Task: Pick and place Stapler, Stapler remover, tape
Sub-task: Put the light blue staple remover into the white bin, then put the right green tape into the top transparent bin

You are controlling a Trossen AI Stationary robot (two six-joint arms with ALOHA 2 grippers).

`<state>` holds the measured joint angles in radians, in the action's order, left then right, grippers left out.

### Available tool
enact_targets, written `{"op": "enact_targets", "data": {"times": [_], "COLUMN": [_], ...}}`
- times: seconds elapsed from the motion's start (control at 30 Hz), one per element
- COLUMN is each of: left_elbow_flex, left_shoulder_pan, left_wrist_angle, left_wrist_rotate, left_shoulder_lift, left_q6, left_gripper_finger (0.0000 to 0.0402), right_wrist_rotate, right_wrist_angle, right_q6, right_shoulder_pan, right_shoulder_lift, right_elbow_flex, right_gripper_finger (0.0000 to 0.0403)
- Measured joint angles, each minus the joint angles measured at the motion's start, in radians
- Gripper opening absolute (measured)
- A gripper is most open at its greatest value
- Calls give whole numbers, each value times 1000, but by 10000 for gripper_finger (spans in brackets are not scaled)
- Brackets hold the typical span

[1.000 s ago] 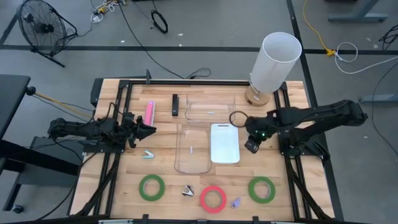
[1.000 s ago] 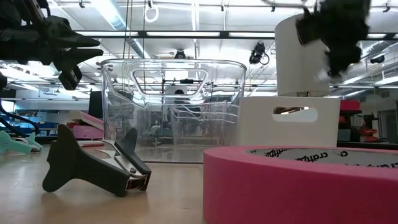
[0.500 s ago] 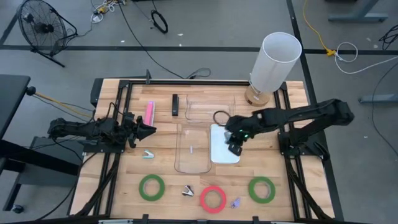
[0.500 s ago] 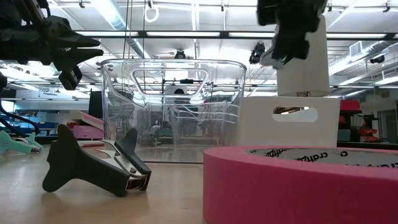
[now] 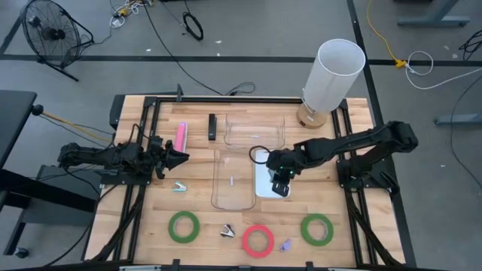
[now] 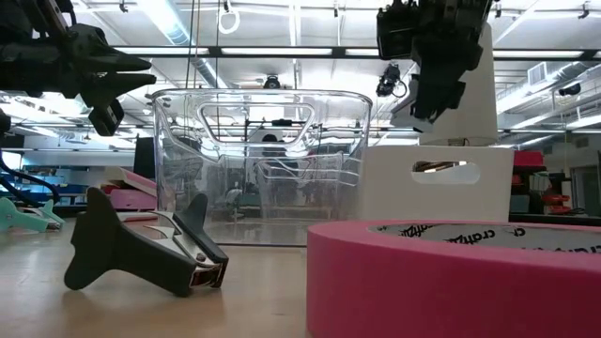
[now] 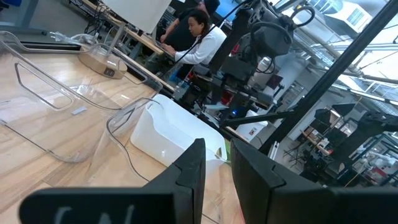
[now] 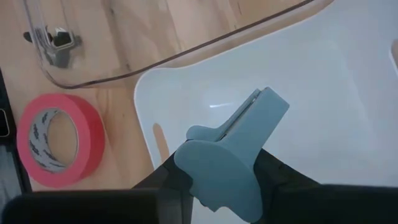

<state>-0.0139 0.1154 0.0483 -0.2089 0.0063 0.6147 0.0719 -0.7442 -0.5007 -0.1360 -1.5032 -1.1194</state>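
Note:
My right gripper [image 5: 279, 183] hangs over the white bin [image 5: 263, 162], shut on a pale blue staple remover [image 8: 233, 155]. It also shows high up in the low view [image 6: 434, 89]. My left gripper [image 5: 181, 156] waits at the table's left, slightly open and empty, above a teal staple remover [image 5: 179, 186]. Two green tape rings [image 5: 184, 226] [image 5: 317, 229] and a red-pink ring [image 5: 257, 239] lie flat near the front edge. A pink stapler [image 5: 181, 135] and a black stapler [image 5: 212, 126] lie at the far left. My right gripper pinches the pale blue staple remover by its wide handle end [image 8: 214, 177] between its two fingers. The fingers [image 8: 277, 177] point down from above. The remover's narrow end [image 8: 267, 106] sticks out past the fingertips, lifted clear above the white bin's floor.
Two clear bins [image 5: 254, 129] [image 5: 233, 181] stand left of and behind the white bin. A tall white cylinder [image 5: 331, 75] stands at the far right. A black staple remover [image 5: 227, 230] and a purple one [image 5: 285, 245] lie by the red-pink ring.
My right gripper has gone toward the table's left and a little toward the near edge, carrying the pale blue staple remover from the right of the white bin to above it.

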Motion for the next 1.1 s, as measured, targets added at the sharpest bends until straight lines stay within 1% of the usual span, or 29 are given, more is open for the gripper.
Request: {"op": "enact_targets", "data": {"times": [0.2, 0.23, 0.27, 0.4, 0.47, 0.53, 0.6, 0.73, 0.87, 0.97, 1.1], "left_elbow_flex": [0, 0, 0, 0, 0, 0, 0, 0, 0, 0, 0], "left_shoulder_pan": [0, 0, 0, 0, 0, 0, 0, 0, 0, 0, 0], "left_wrist_angle": [0, 0, 0, 0, 0, 0, 0, 0, 0, 0, 0], "left_wrist_rotate": [0, 0, 0, 0, 0, 0, 0, 0, 0, 0, 3], "left_shoulder_lift": [0, 0, 0, 0, 0, 0, 0, 0, 0, 0, 0], "left_q6": [0, 0, 0, 0, 0, 1, 1, 1, 1, 1, 1], "left_gripper_finger": [78, 78, 78, 78, 78, 78, 78, 78, 78, 78, 78], "right_wrist_rotate": [-11, -11, -11, -14, -32, -54, -74, -74, -1, 61, 102], "right_wrist_angle": [1, 3, 7, 20, 29, 32, 32, 28, 10, -83, -235], "right_q6": [0, -1, 0, -3, 0, 0, 1, 3, -6, -82, -234], "right_shoulder_pan": [0, 0, 0, 0, 0, 0, 0, 1, -3, -18, -77], "right_shoulder_lift": [0, 0, 0, 0, 0, 0, 0, 0, 1, 1, 1], "right_elbow_flex": [0, 0, 0, 0, 0, 0, 0, 0, 0, 0, 0], "right_gripper_finger": [94, 99, 114, 214, 254, 281, 296, 300, 283, 266, 246]}}
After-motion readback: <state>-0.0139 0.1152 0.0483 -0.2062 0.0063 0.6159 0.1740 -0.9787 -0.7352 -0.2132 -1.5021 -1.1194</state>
